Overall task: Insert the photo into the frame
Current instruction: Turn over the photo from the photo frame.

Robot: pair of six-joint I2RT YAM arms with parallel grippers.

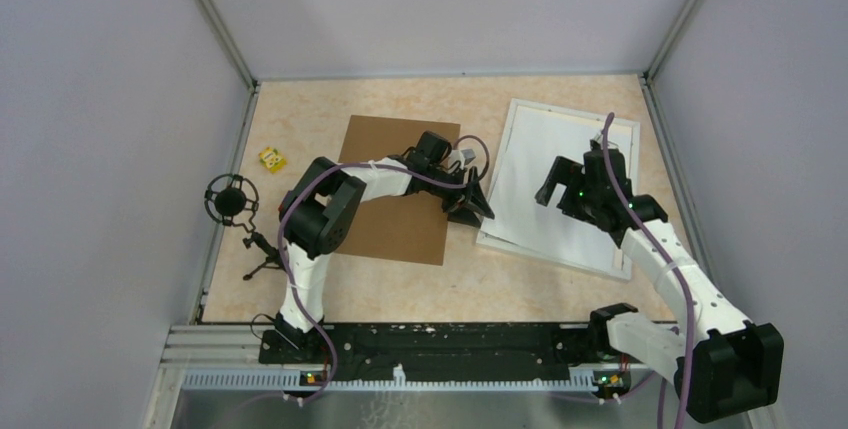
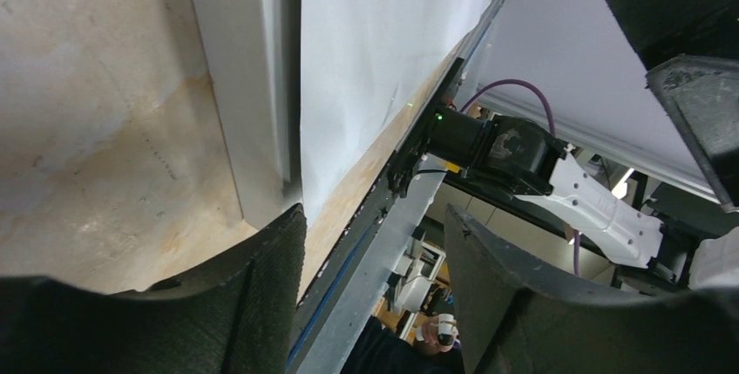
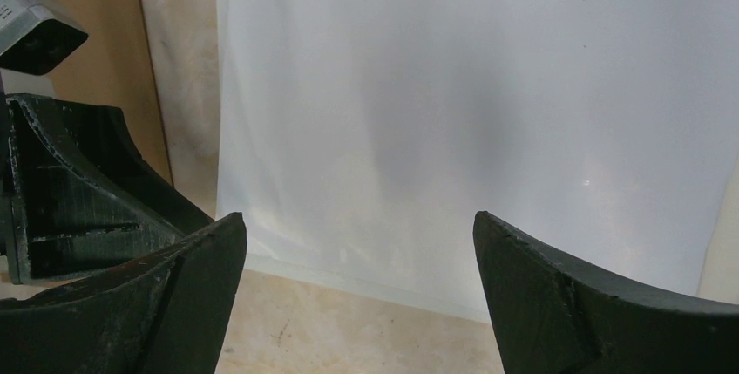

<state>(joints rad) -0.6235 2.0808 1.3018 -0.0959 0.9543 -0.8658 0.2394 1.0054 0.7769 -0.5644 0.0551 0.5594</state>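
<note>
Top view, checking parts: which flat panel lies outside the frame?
The plain brown board, left of the white frame; the white sheet lies on the frame.

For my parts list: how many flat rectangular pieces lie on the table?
3: brown board at centre-left, white frame at right, white sheet on the frame. More may hide beneath it.

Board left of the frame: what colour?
The board is plain brown; the top external view shows it best.
</note>
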